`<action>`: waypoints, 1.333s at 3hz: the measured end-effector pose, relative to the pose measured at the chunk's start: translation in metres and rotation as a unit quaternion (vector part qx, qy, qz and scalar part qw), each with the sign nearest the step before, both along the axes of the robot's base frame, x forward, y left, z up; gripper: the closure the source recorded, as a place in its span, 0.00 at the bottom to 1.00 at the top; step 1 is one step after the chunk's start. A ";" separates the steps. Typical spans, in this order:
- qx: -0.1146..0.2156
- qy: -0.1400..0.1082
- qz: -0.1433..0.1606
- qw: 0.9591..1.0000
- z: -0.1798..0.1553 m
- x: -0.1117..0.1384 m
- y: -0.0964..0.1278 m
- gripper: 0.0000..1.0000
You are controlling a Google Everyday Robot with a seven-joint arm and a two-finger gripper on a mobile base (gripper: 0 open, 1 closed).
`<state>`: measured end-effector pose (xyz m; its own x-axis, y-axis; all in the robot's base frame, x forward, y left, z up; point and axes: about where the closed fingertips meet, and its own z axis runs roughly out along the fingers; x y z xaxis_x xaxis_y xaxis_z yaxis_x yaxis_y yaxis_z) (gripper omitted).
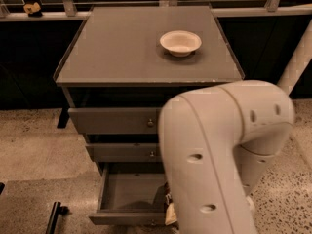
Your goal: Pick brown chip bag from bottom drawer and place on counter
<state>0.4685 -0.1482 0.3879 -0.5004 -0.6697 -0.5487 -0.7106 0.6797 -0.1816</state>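
The bottom drawer [127, 193] stands pulled out, lowest under the counter [122, 50], below two shut drawers [114, 120] with small knobs. Its left part shows a bare grey floor. Its right part is covered by the thick white arm [214, 160], which fills the foreground below the counter's front right corner and is cut off by the lower edge.

Of the brown chip bag [169, 212] only a little is seen: a tan-yellow end with a dark shape above it, just at the arm's left edge, in front of the drawer's front panel. The rest is hidden.

The gripper is somewhere behind the arm, below the counter, and it is shut, but I cannot tell if it is clamped on something.

On the counter, toward its back right, sits a pale bowl [180, 42].
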 end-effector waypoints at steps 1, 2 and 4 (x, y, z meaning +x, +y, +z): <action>0.023 -0.036 -0.023 0.999 0.013 -0.002 -0.024 1.00; 0.023 -0.036 -0.023 0.999 0.013 -0.002 -0.024 1.00; 0.009 -0.061 -0.021 0.998 0.049 0.003 -0.037 1.00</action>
<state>0.4715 -0.1856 0.4369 -0.4571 -0.6393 -0.6183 -0.6546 0.7125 -0.2527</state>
